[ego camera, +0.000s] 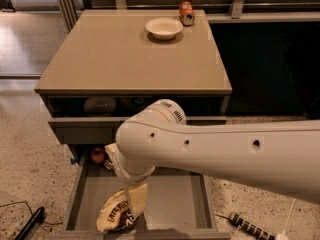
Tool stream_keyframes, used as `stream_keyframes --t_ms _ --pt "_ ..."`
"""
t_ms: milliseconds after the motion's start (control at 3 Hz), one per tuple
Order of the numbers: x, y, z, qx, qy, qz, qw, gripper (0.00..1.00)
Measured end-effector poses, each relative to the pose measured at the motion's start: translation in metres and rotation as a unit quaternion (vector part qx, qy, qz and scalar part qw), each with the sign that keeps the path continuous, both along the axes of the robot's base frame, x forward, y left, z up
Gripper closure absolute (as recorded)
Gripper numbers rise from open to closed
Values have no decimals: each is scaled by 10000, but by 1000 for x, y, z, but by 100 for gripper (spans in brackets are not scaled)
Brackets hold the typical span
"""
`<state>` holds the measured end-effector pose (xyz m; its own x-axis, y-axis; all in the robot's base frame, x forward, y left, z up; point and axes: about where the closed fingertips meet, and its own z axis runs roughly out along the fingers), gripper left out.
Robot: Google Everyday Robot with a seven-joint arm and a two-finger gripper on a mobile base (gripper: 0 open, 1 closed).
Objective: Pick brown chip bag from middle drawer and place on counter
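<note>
The brown chip bag [117, 215], dark brown with a cream top, lies at the front left of the open middle drawer [175, 200]. My gripper [133, 203] reaches down into the drawer from my large white arm [200, 149] and is right at the bag's top right edge, touching or nearly touching it. The arm hides the drawer's middle back part. The tan counter [115, 59] is above, on top of the cabinet.
A white bowl [164, 27] and a small orange can [186, 12] stand at the counter's far edge. The upper drawer [82, 130] is slightly open. A red round object [97, 155] sits at the middle drawer's back left. Cables [29, 223] and a black power strip [250, 227] lie on the floor.
</note>
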<state>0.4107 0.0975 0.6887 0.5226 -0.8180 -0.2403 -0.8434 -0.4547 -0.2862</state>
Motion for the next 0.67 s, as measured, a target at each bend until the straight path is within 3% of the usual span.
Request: stream_keyframes --t_ms 333,667 --pt "5 5 -5 0 -98 -6 10000 0" --pt "12 33 -29 37 -125 158 9998 0"
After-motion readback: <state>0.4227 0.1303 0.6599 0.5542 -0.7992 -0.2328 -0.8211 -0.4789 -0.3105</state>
